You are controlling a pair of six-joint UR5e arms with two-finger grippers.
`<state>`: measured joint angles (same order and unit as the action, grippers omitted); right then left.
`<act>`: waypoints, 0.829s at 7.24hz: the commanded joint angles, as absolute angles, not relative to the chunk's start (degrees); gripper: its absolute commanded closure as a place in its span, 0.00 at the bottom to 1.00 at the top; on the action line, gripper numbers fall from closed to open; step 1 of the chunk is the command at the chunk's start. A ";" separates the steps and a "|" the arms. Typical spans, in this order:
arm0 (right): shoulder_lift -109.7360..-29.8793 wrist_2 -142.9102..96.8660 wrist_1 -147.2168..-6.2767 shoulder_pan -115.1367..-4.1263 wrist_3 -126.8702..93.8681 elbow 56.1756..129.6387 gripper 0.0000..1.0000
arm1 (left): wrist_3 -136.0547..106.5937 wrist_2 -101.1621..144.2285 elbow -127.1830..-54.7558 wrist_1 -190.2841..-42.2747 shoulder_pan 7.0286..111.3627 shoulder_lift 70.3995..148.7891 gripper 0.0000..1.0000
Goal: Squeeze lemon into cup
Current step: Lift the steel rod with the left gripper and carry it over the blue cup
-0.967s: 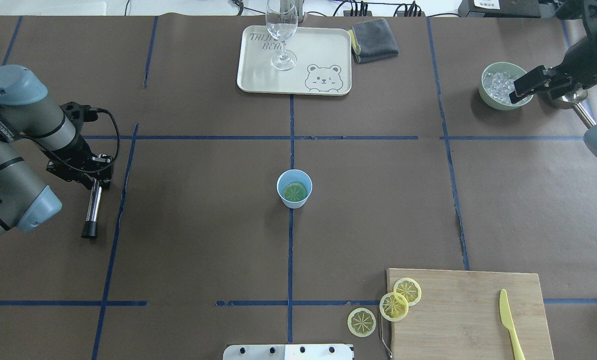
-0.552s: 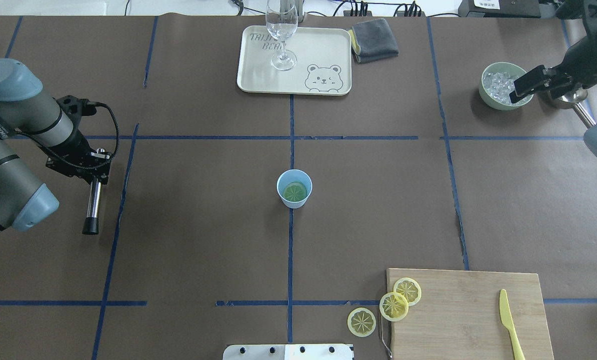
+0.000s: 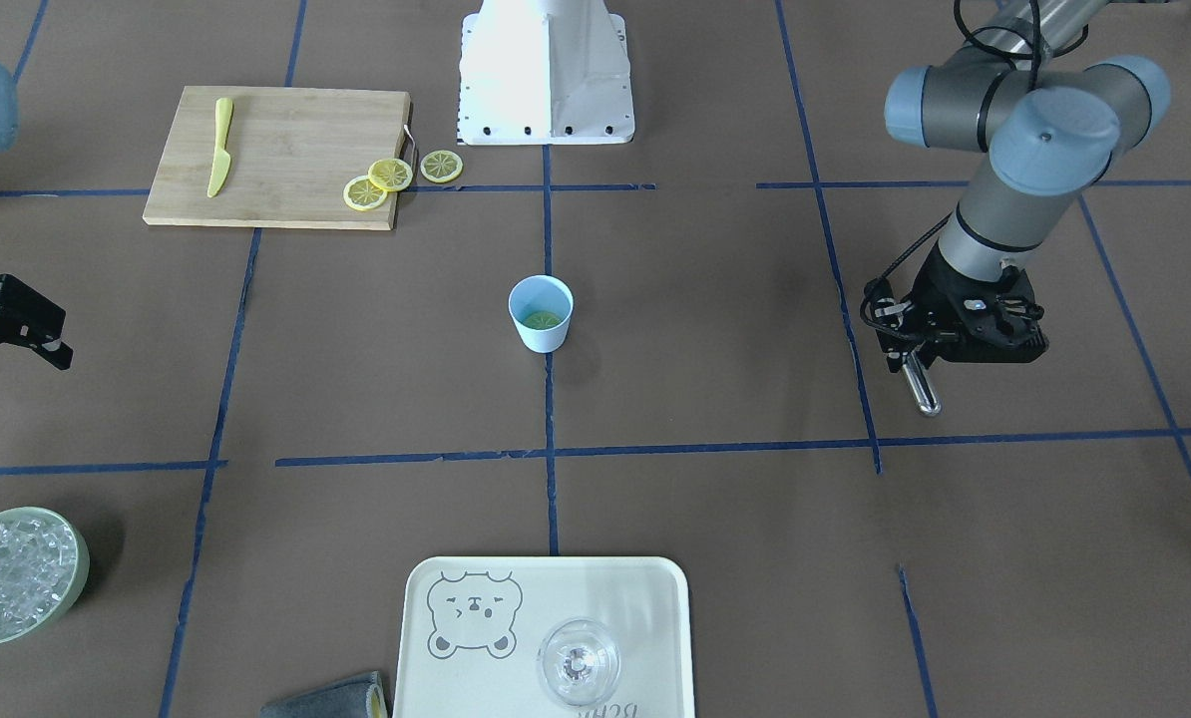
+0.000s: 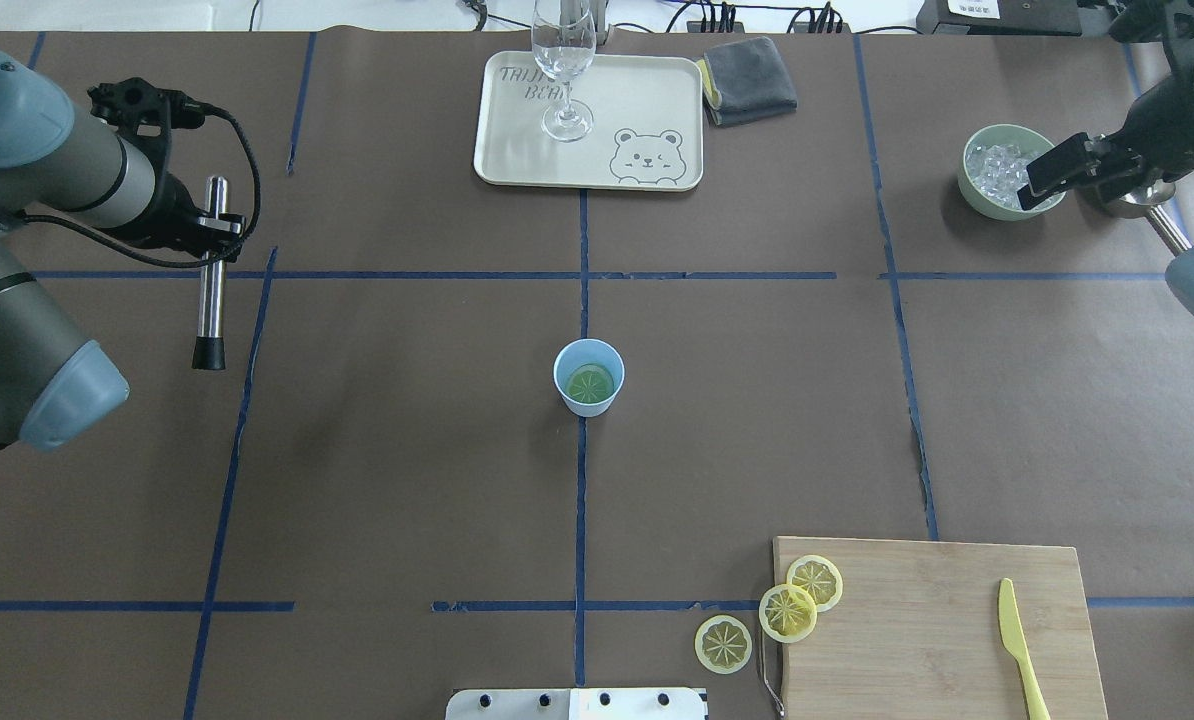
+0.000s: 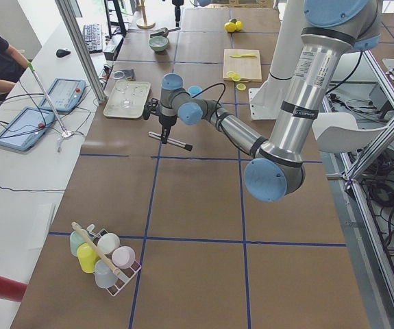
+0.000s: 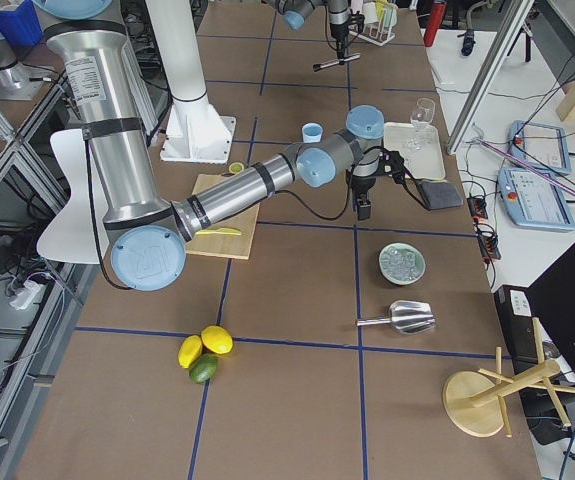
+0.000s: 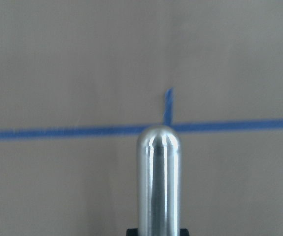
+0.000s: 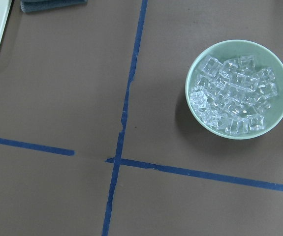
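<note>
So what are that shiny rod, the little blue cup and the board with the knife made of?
Rod: looks like polished metal, with mirror-like streaks along it; its dull black tip may be rubber.
Cup: probably plastic, smooth, opaque pale blue with little shine.
Cutting board: wood or bamboo, pale tan with a striped grain and no gloss.

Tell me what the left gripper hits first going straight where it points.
Probably the table's brown paper, near a blue tape crossing. The left gripper, holding a metal rod, points down; nothing else shows beneath.
</note>
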<state>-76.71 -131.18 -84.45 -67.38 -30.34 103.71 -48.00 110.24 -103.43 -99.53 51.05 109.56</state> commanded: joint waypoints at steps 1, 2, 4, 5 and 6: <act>-76.73 -131.75 -84.46 -67.41 -30.41 103.71 0.00 | -47.56 104.87 -109.83 -100.54 50.63 113.72 1.00; -76.82 -131.75 -84.46 -67.41 -30.41 103.62 0.00 | -46.59 99.98 -112.65 -103.16 48.19 114.77 1.00; -76.82 -131.84 -84.46 -67.41 -30.41 103.71 0.00 | -46.75 100.20 -112.33 -103.62 47.29 121.60 1.00; -76.82 -132.01 -84.46 -67.41 -30.41 103.71 0.00 | -48.50 99.50 -112.93 -106.41 46.94 121.90 1.00; -76.90 -132.45 -84.55 -67.41 -30.50 103.97 0.00 | -56.43 98.10 -112.94 -114.88 46.24 120.77 1.00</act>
<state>-76.84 -132.05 -84.48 -67.41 -30.43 103.78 -49.94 99.43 -112.78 -107.62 46.96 120.93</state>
